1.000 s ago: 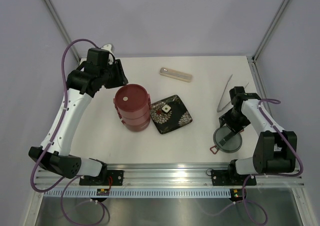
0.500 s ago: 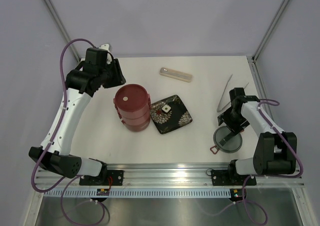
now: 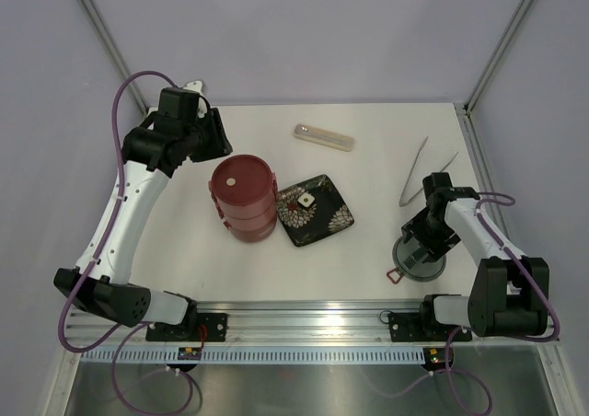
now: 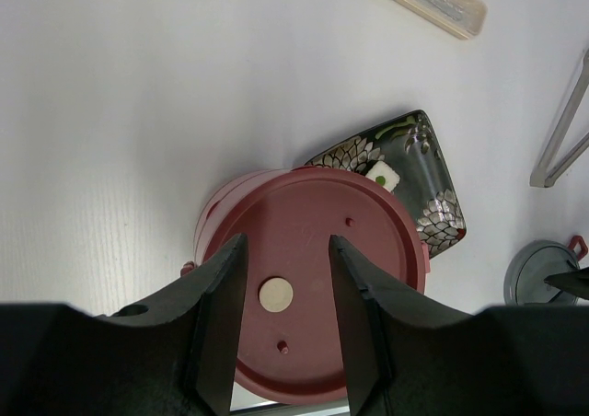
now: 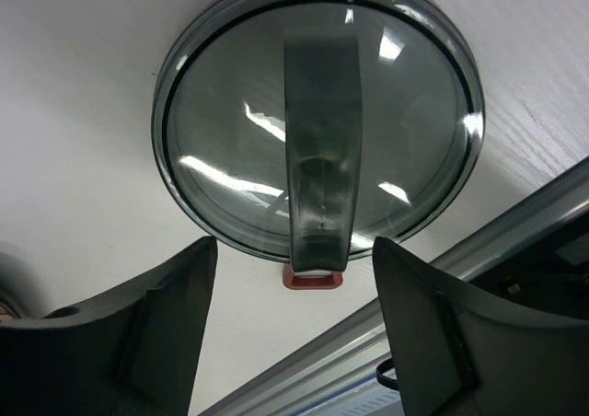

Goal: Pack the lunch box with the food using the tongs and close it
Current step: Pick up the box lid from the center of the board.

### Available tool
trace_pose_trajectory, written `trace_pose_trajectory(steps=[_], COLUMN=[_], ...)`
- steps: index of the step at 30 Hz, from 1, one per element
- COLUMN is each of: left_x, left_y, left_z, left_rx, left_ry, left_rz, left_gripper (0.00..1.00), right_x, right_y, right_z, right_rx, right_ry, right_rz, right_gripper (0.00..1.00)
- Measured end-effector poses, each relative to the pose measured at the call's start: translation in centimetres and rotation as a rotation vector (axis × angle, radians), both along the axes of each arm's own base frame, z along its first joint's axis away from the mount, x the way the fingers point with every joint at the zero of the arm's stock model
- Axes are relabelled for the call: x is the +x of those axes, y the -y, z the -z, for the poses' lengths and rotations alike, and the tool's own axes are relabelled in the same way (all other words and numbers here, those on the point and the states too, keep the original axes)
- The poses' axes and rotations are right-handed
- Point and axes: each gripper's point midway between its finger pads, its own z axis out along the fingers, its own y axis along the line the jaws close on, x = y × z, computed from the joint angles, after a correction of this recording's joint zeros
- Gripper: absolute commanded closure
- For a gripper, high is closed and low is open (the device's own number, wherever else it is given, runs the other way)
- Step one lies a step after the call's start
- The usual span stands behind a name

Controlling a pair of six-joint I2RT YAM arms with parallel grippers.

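The lunch box (image 3: 244, 198) is a stack of dusty-red bowls with a flat red disc lid (image 4: 313, 278) on top, which bears a pale round spot (image 4: 275, 294). My left gripper (image 4: 287, 250) hovers open above the lid's back-left, holding nothing; it is the left gripper (image 3: 219, 140) in the top view. The grey handled top lid (image 5: 317, 112) lies flat on the table near the front right, the grey lid (image 3: 419, 258) in the top view. My right gripper (image 5: 293, 255) stands open over the near end of its handle (image 5: 321, 149). The tongs (image 3: 413, 173) lie loose. A small white piece of food shows on the black plate.
A black flower-patterned plate (image 3: 316, 210) with a small white piece of food sits right of the stack. A translucent oblong case (image 3: 323, 136) lies at the back. The metal rail (image 5: 442, 278) of the table's near edge runs just below the grey lid.
My right gripper has moved toward the near edge, over the grey lid, and its jaws have widened. The left gripper has barely shifted.
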Motion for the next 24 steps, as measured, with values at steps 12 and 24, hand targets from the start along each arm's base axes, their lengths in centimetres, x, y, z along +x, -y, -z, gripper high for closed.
trace_pose_trajectory(steps=[12, 24], left_x=[0.5, 4.2], left_y=[-1.3, -6.4], left_z=[0.1, 3.7], left_rx=[-0.004, -0.148], left_ry=[-0.006, -0.101], left_rz=[-0.038, -0.223], left_gripper=[0.56, 0.56], right_x=[1.2, 7.7], right_y=[-0.3, -0.4], right_z=[1.4, -12.7], right_rx=[0.016, -0.040], right_ry=[0.015, 0.327], right_rz=[-0.070, -0.252], right_gripper=[1.00, 1.00])
